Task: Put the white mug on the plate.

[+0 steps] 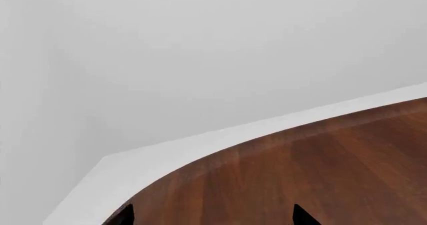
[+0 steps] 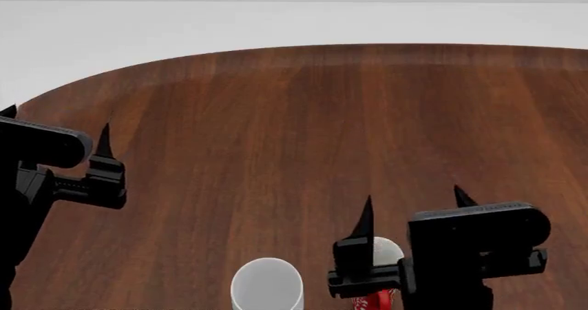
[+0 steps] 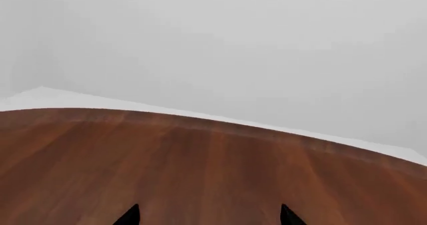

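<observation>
The white mug (image 2: 266, 286) stands at the near edge of the head view, seen from above, with its handle not visible. The plate is out of view. My right gripper (image 2: 414, 195) is open and empty, raised above the table just right of and beyond the white mug. My left gripper (image 2: 55, 122) is open and empty at the far left, well away from the mug. In the left wrist view the left gripper (image 1: 213, 216) shows only two fingertips over bare wood. The right wrist view shows the same for the right gripper (image 3: 208, 215).
A red mug with white patterns (image 2: 381, 297) stands right of the white mug, mostly hidden behind my right gripper. The dark wooden table (image 2: 303, 124) has a curved far edge, with pale floor and wall beyond it.
</observation>
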Controlling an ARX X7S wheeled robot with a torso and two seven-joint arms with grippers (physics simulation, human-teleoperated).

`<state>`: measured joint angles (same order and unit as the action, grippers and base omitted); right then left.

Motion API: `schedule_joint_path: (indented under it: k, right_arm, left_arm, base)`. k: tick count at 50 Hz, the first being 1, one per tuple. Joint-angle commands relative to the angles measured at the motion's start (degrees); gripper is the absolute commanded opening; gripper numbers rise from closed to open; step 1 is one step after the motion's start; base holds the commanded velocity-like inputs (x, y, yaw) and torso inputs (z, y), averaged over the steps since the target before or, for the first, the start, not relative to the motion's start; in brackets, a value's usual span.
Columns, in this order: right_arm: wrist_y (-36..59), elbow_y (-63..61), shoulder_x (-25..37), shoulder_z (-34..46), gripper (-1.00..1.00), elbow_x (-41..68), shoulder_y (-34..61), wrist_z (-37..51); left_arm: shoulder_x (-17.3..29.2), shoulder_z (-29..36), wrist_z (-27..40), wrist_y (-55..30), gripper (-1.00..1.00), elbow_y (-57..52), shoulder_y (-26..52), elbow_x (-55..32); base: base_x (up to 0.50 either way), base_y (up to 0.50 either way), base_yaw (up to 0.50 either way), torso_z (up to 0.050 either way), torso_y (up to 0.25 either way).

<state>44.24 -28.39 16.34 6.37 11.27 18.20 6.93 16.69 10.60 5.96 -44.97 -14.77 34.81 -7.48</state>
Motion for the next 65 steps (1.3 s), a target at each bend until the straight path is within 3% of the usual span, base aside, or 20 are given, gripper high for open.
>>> schedule_joint_path:
  k: [1, 43, 65]
  right_arm:
    - [1.69, -1.88, -0.55, -1.33, 1.0, 2.13, -5.13, 0.28]
    - [-8.59, 9.42, -5.96, 6.65, 1.0, 4.23, -15.22, -2.95]
    - [-11.92, 19.36, -6.88, 11.03, 1.0, 2.93, -11.89, -4.71]
  left_arm:
    - [0.19, -0.79, 0.2, -0.35, 1.0, 0.17, -0.59, -0.68]
    - [0.67, -1.15, 0.7, -0.41, 1.0, -0.08, -1.71, -1.94]
    - [1.02, -1.14, 0.83, -1.21, 1.0, -1.43, -1.98, -2.7]
  base:
    - [0.0, 0.0, 0.0, 0.0, 0.0]
    - [0.0, 0.0, 0.0, 0.0, 0.0]
    - [0.0, 0.0, 0.0, 0.0, 0.0]
